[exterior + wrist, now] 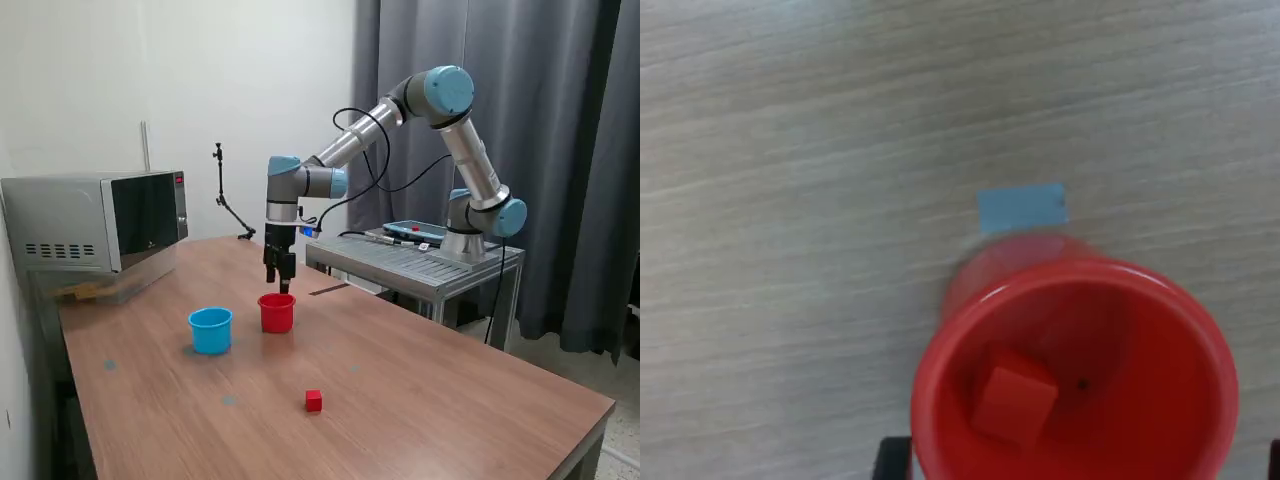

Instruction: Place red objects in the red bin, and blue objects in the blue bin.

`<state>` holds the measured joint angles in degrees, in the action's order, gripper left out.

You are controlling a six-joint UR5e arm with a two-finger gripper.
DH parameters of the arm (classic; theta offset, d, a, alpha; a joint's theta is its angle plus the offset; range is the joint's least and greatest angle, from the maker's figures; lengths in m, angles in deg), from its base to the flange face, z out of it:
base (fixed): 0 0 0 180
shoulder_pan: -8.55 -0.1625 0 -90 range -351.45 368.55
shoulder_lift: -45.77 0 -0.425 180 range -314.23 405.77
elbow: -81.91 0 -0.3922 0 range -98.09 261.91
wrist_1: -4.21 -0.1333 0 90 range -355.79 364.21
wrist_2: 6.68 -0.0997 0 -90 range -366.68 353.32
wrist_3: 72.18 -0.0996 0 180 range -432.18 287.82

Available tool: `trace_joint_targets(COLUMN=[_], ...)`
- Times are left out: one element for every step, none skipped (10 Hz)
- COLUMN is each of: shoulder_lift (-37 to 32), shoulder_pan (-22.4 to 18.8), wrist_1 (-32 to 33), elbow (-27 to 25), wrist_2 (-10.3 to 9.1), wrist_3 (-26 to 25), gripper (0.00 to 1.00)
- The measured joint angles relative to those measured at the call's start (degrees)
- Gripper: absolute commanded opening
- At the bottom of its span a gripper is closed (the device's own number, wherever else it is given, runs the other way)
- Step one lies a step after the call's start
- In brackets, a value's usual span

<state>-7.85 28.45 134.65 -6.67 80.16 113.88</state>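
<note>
While the arm reached out over the wooden tabletop, its gripper hung straight down just above the red bin, not touching the rim. Whether its fingers were spread or pressed together, I could not tell; they looked dark and close-set, with nothing visibly pinched between them. The wrist view looked down into the red bin, and one red cube lay tilted on its floor. A small pale blue marker sat flat on the wood just beside the cup's base. The blue bin stood upright just beside the red one, nearer the table edge where the microwave sat. Another red cube rested alone, well apart from both cups, toward the near edge.
</note>
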Motion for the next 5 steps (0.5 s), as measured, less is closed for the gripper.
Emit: trace_joint_targets(shoulder_lift=[0.0,-0.1,-0.2,-0.4,-0.5], shoulder_pan=[0.0,-0.5,-1.1,-2.0,-3.0], wrist_1=[-0.1,-0.2,-0.4,-1.1,-2.0], elbow=[0.1,0.3,0.8,1.7,2.7], wrist_2=[0.19,0.66,1.34,1.87,2.18], wrist_3=[0.0,0.0,-0.1,-0.1,-0.1], gripper=[1.00,1.00,1.00,1.00,1.00])
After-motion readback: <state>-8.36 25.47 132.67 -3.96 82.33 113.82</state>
